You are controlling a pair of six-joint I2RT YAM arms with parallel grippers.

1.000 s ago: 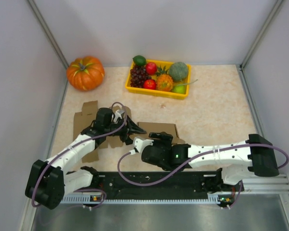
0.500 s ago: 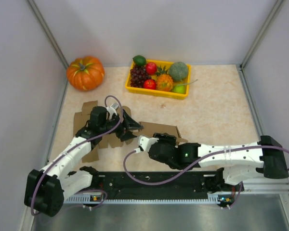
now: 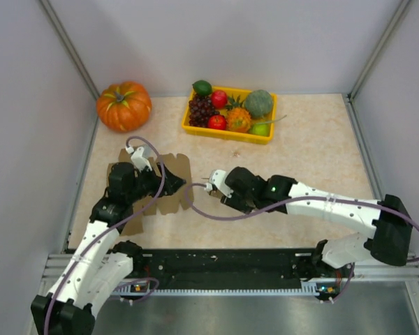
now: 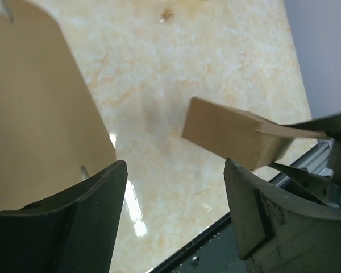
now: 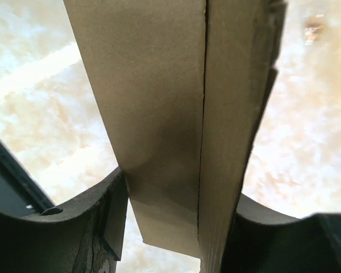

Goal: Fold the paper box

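Note:
The paper box is part-folded in my right gripper; a flat brown cardboard cut-out (image 3: 172,167) lies at the table's left. My left gripper (image 3: 173,187) hovers over its right part, open and empty; in the left wrist view (image 4: 175,165) a rounded cardboard panel (image 4: 40,114) lies to the left of its jaws. My right gripper (image 3: 211,185) is just right of the cardboard, shut on the part-folded box that fills the gap between its fingers (image 5: 102,222). That raised box (image 4: 233,136) also shows in the left wrist view, above the marble table.
An orange pumpkin (image 3: 123,105) sits at the far left. A yellow tray (image 3: 265,138) of fruit stands at the back centre. Grey walls close in left and right. A black rail (image 3: 223,262) runs along the near edge.
My right gripper has turned in about the same place, and the paper box that showed beside it is now mostly hidden from above. My left arm has drawn back to the left.

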